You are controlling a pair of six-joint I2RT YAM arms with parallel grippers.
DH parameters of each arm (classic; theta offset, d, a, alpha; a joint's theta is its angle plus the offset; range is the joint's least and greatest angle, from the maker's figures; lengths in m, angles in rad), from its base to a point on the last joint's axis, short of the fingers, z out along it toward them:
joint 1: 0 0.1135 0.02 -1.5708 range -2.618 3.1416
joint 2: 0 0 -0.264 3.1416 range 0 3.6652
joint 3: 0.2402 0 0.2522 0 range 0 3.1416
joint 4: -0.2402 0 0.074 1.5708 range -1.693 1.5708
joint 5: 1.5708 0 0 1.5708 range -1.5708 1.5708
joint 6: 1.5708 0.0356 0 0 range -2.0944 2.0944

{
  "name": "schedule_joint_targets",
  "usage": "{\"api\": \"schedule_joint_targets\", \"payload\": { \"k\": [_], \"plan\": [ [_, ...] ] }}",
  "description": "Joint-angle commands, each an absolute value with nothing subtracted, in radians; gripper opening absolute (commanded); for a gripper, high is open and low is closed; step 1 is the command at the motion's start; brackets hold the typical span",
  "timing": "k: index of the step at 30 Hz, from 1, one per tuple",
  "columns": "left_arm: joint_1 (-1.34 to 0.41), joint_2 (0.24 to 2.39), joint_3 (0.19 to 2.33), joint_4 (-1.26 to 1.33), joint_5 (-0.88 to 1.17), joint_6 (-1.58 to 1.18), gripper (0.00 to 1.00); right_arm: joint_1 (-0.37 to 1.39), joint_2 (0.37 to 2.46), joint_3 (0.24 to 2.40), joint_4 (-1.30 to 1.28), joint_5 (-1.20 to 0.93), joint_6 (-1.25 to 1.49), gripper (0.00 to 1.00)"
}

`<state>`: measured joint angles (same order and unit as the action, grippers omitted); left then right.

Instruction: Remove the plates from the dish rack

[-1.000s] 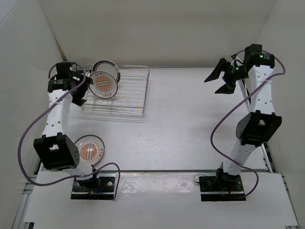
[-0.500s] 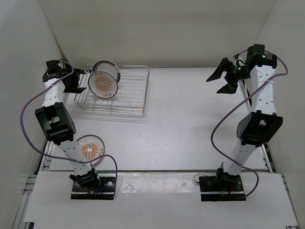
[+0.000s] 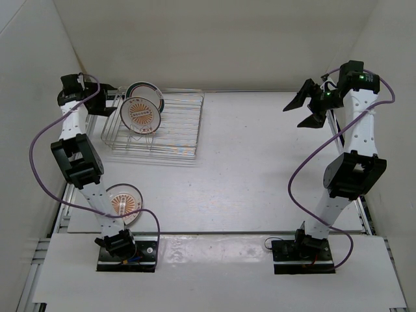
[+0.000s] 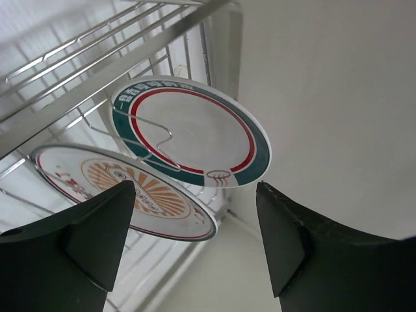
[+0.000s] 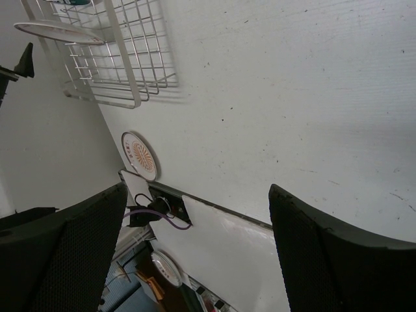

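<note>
My left gripper (image 4: 195,192) hangs at the left end of the dish rack (image 3: 172,130), jaws spread wide and pinching nothing. Straight ahead, in the gap between my fingers, the green-and-red rimmed plate (image 4: 218,140) stands on edge behind a wire prong. The orange sunburst plate (image 4: 162,198) leans in the slot just in front of it. Neither seems to touch my fingers, though the wrist view is too close to be certain. A second sunburst plate (image 3: 126,204) lies flat on the table (image 3: 260,169), out of the rack and nearer my bases. My right gripper (image 3: 300,112) is well to the rack's right, jaws spread and empty.
</note>
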<state>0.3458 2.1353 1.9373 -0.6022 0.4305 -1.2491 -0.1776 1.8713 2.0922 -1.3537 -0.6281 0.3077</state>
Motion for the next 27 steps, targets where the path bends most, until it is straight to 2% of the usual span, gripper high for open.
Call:
{"api": "schedule_joint_targets", "payload": {
  "k": [1, 5, 13, 17, 27],
  "plan": [
    [0.319, 2.074, 1.997, -0.554, 0.414, -1.014, 0.84, -0.187, 1.851, 2.091, -1.486, -0.637, 0.31, 0.9],
    [0.302, 2.118, 2.12, -0.683, 0.403, -0.994, 0.83, -0.187, 1.858, 2.082, -1.489, -0.652, 0.314, 0.9],
    [0.235, 2.14, 2.085, -0.667, 0.439, -1.242, 0.71, -0.187, 1.859, 2.059, -1.486, -0.646, 0.321, 0.9],
    [0.203, 2.187, 2.126, -0.701, 0.459, -1.29, 0.71, -0.189, 1.855, 2.056, -1.483, -0.637, 0.322, 0.9],
    [0.175, 2.203, 2.079, -0.723, 0.439, -1.281, 0.74, -0.202, 1.845, 2.042, -1.488, -0.618, 0.327, 0.9]
  ]
}}
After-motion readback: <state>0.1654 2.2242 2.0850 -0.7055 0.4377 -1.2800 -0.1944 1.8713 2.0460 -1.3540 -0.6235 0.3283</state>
